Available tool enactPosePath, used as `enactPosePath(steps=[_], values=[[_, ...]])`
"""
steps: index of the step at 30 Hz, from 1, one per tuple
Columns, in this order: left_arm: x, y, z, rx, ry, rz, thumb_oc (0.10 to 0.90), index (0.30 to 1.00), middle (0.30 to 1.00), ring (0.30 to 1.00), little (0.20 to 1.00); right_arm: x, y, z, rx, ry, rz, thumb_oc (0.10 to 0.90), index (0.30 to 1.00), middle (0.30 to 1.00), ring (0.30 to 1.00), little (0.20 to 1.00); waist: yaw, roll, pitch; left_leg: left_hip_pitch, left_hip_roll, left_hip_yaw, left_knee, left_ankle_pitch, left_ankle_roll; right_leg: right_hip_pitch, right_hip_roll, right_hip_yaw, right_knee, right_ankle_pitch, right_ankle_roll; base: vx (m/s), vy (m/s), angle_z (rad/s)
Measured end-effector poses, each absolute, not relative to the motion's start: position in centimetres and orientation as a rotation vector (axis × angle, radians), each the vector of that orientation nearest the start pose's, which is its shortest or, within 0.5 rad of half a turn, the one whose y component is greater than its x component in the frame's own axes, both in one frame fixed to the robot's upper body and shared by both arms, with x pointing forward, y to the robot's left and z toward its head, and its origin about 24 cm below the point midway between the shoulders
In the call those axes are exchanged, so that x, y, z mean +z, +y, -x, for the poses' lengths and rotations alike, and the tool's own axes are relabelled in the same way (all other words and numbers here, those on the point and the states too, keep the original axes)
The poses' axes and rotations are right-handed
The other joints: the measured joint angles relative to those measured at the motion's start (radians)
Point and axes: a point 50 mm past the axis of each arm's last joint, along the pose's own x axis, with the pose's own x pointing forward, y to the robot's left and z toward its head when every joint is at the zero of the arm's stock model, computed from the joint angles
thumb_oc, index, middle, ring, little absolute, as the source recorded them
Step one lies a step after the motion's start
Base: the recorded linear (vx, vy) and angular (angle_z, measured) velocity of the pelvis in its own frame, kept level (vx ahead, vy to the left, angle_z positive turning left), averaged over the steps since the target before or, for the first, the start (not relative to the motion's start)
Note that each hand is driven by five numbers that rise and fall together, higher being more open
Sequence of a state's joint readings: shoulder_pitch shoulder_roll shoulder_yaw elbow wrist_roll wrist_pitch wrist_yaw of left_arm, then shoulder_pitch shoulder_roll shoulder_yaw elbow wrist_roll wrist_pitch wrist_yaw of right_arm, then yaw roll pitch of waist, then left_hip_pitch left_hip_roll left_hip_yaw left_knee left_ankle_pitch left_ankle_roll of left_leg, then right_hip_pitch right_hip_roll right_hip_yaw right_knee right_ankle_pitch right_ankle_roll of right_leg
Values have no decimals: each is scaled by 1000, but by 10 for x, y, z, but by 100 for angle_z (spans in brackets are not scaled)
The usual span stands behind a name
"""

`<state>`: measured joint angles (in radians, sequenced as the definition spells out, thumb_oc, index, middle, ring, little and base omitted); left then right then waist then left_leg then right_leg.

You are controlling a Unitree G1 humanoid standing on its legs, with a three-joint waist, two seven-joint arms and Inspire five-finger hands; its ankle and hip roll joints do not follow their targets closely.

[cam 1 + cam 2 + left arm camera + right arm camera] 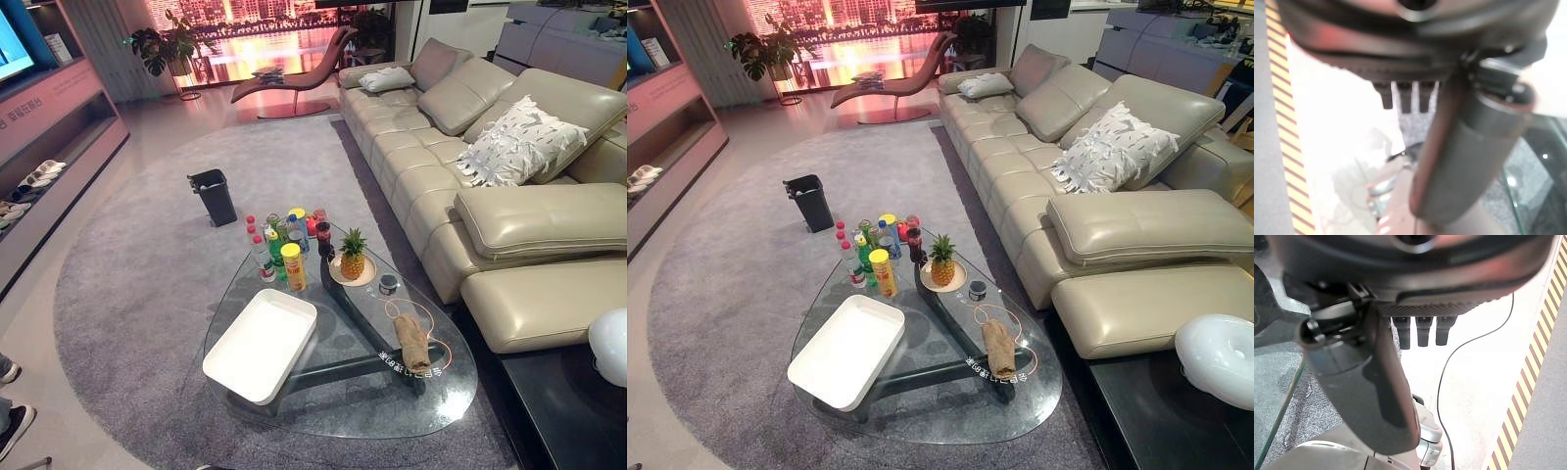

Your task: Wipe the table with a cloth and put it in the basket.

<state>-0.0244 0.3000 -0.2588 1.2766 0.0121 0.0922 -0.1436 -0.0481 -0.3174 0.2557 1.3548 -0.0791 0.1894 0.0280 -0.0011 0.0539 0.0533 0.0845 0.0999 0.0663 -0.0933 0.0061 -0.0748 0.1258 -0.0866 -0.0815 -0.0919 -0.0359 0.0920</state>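
A: How are the hands?
B: The left hand [1469, 142] and right hand [1366, 387] hang with fingers straight, holding nothing.
A: And the cloth?
B: The cloth [412, 341], tan and crumpled, lies on the glass table [343, 411], right of the white tray [260, 345]; bottles [279, 245] farther back.

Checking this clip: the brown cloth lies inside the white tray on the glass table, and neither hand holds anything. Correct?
Not quite. The brown cloth lies on the bare glass table, on the sofa side, apart from the white tray, which holds nothing; the left eye view shows it. The rest stands: the left hand and right hand hold nothing, fingers straight.
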Motion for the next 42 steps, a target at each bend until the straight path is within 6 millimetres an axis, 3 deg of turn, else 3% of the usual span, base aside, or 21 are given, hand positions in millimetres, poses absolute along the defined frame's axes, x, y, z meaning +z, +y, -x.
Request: enactPosePath(steps=[21,26,29,33,37,42], values=[[-162,249,-76,-125,1396,-335,800,900,900,900,900,-159,-269,-61,25,1526,508,800,900,900,900,900,0,0,13,-21,1,0,0,-3,-4,-21,0,1,0,0,-1,2,0,0],[-161,249,-79,-92,1381,-299,800,900,900,900,900,-158,-269,-66,25,1513,512,800,900,900,900,900,1,5,52,-72,-1,-4,7,7,-9,-69,1,3,0,11,-1,-90,20,-2],[-156,247,-102,-53,1314,-262,800,900,900,900,900,-153,-271,-93,23,1448,535,800,900,900,900,900,-2,21,108,-159,-6,-6,8,37,-6,-157,9,3,6,41,-1,-237,22,-6],[-141,248,-150,-1,1174,-218,800,900,900,900,900,-137,-274,-142,1,1336,573,800,900,900,900,900,-1,23,258,-266,-8,-22,8,79,-4,-259,12,4,6,80,-4,-102,-6,6],[-133,251,-166,45,1096,-172,800,900,900,900,900,-128,-274,-166,-45,1254,559,800,900,900,900,900,6,7,300,-317,-9,-23,8,89,-4,-311,11,1,6,86,-2,-105,-15,1],[-108,242,-217,68,925,-61,800,900,900,900,900,-101,-279,-214,-153,1067,537,800,900,900,900,900,21,11,416,-395,-11,-27,12,117,-5,-390,11,-1,15,112,0,-128,-21,1]])
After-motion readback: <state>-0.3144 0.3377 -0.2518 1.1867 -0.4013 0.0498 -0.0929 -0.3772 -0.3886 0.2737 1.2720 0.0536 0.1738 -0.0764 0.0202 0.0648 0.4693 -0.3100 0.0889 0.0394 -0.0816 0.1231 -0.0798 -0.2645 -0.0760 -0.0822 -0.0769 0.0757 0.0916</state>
